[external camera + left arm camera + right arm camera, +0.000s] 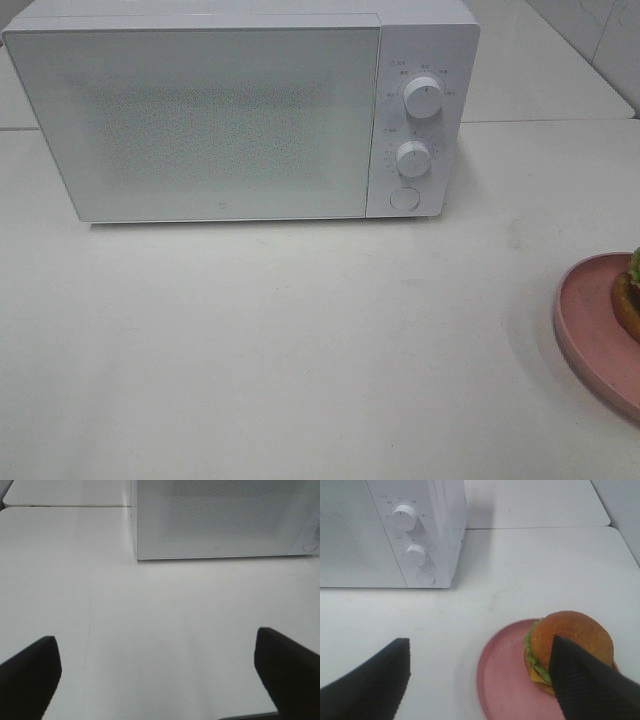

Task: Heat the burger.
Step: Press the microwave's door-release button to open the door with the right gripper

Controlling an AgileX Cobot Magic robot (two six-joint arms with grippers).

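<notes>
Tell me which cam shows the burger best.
Right wrist: the burger shows its bun top and lettuce on the pink plate, one finger of the right gripper covering a corner. Exterior high catches only a sliver at the frame's right edge. Left wrist: none.

The left gripper (156,637) hangs above the table (150,590) and looks toward its back edge. Its two dark fingers (30,677) are spread wide apart. Nothing sits between them, and they touch nothing. The right gripper (480,641) hangs above the table too, over toward its right edge. Its two dark fingers (370,682) are also spread wide, with nothing gripped between them. Both grippers are tipped forward and down. The arms behind them cannot be seen.
</notes>
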